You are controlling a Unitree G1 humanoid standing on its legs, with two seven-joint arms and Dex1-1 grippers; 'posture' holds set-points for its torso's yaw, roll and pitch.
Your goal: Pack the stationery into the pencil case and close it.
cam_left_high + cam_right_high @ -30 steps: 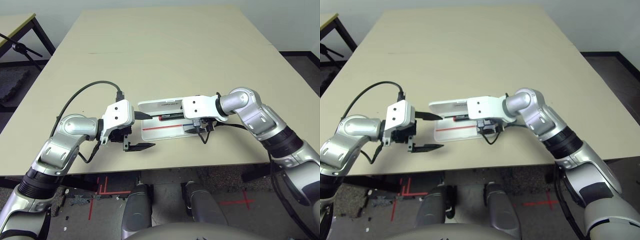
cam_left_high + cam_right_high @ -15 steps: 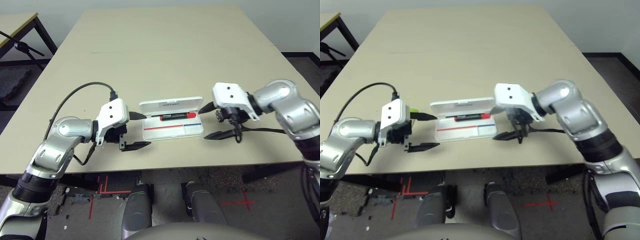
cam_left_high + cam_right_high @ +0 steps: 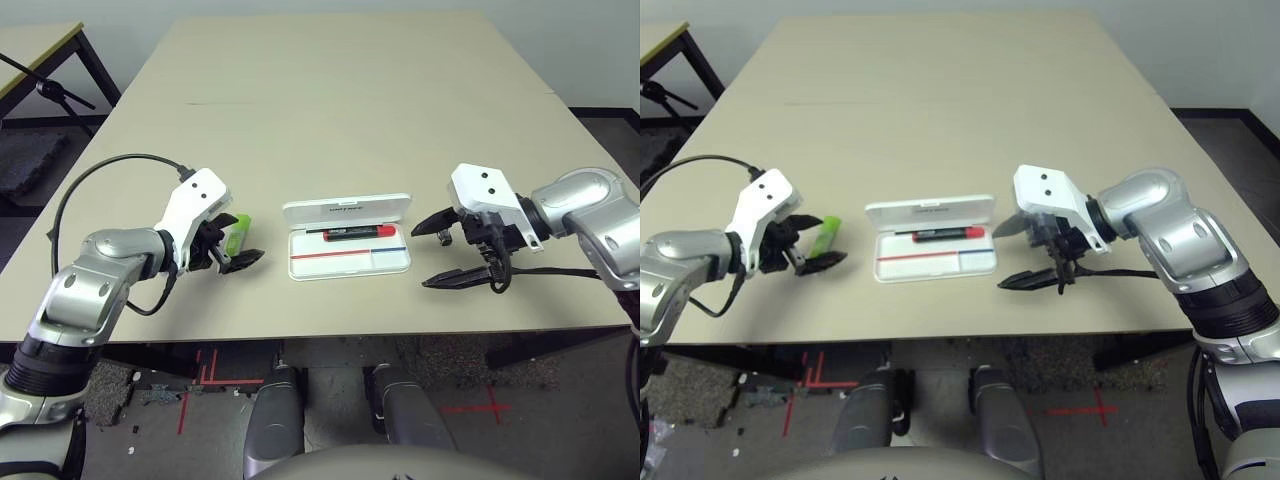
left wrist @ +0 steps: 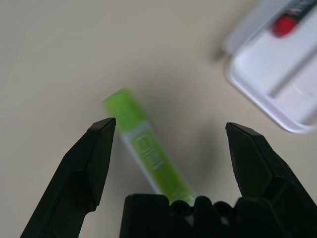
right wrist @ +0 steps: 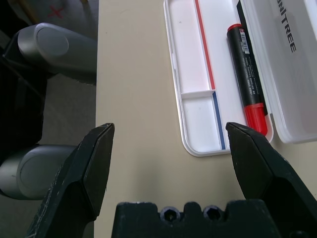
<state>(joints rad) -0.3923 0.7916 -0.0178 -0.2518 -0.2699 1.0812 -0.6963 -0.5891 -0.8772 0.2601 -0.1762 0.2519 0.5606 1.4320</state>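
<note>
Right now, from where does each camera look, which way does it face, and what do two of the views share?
Left eye and right eye: on the head, looking forward and down at the table; both silver forearms show.
Left wrist: on the left arm, looking along the open left tool at the green stick.
Right wrist: on the right arm, looking along the open right tool at the open pencil case holding the red marker.
Shared: both wrist views show the case and marker.

We see two silver forearms with rounded joint housings, each ending in a white angular wrist block bearing dark screw holes. Black cables loop from both. The left claw (image 3: 236, 255) and right claw (image 3: 442, 252) each carry two black tapered fingers.
</note>
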